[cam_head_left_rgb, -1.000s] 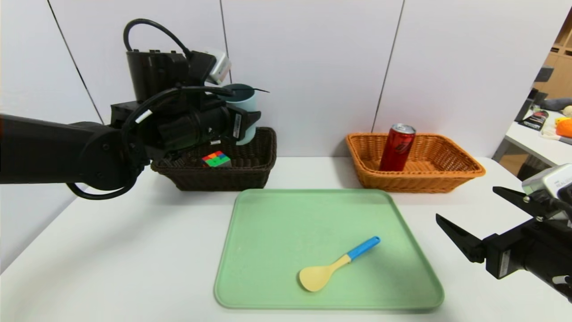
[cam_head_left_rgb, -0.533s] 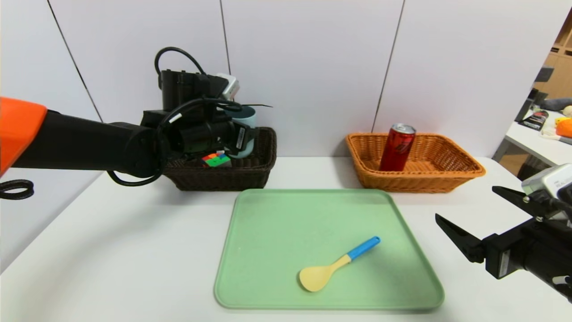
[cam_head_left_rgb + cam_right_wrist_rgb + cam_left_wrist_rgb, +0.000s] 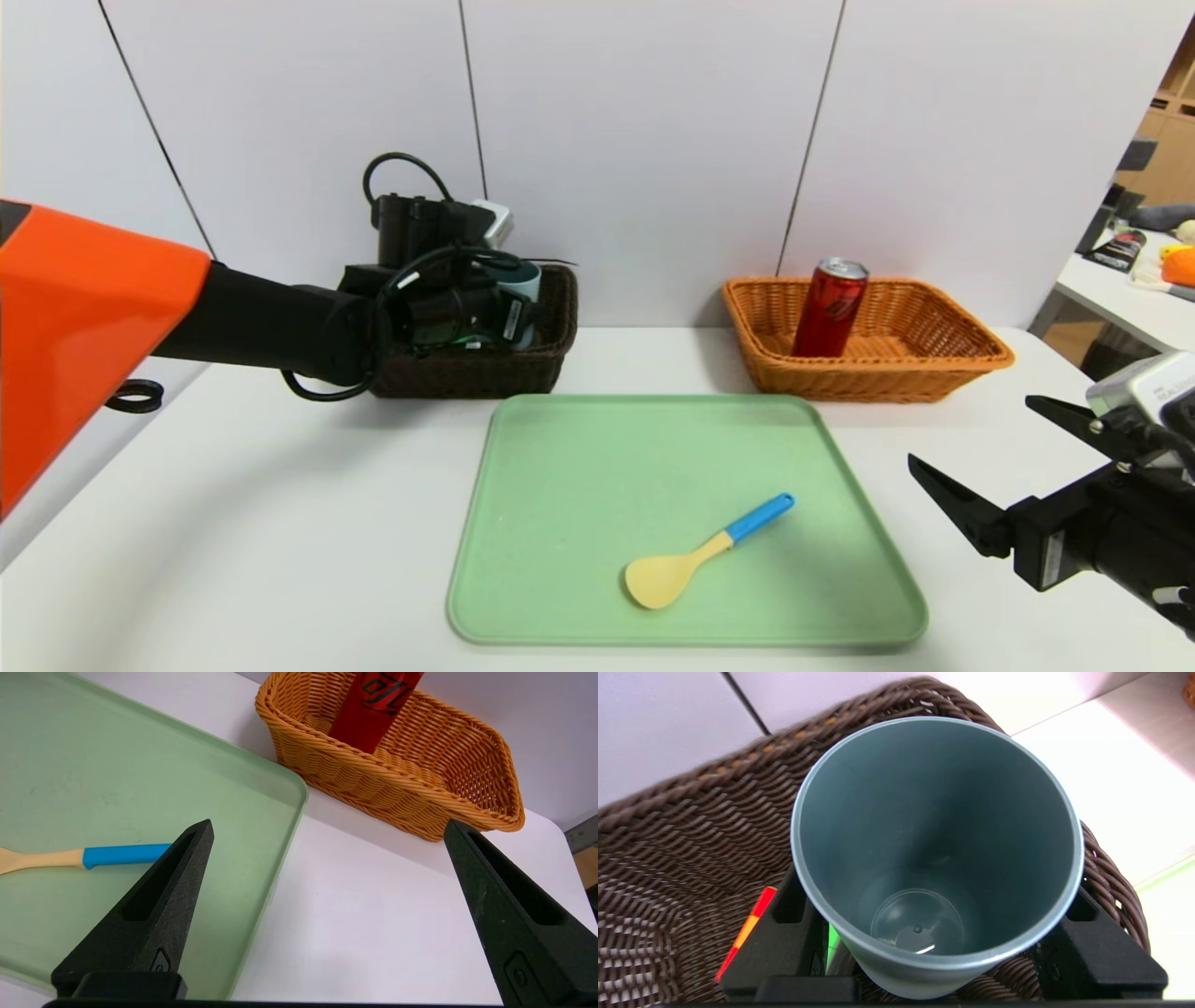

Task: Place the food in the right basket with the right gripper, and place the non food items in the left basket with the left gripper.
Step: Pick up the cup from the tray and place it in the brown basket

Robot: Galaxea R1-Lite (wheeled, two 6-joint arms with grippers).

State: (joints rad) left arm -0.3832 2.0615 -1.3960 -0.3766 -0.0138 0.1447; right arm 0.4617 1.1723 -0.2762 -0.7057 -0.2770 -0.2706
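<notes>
My left gripper (image 3: 516, 315) is down inside the dark brown left basket (image 3: 485, 375), shut on the upright blue-grey cup (image 3: 526, 277). In the left wrist view the cup (image 3: 934, 826) fills the space between the black fingers (image 3: 791, 914), low over the basket's weave (image 3: 691, 826). An edge of the multicoloured puzzle cube (image 3: 748, 926) shows beside it. The yellow spoon with a blue handle (image 3: 705, 551) lies on the green tray (image 3: 579, 467). The red can (image 3: 829, 308) stands in the orange-tan right basket (image 3: 934, 375). My right gripper (image 3: 971, 431) hovers open and empty, right of the tray.
The right wrist view shows the spoon's handle (image 3: 126, 855), the tray's corner (image 3: 261, 793), the orange-tan basket (image 3: 397, 788) and the can (image 3: 373, 704) beyond the open right gripper (image 3: 327, 826). A side table with clutter (image 3: 1139, 280) stands at the far right.
The left arm has reached farther out and lowered the cup from above the dark brown basket down into it, covering the cube in the head view. The right arm has barely moved.
</notes>
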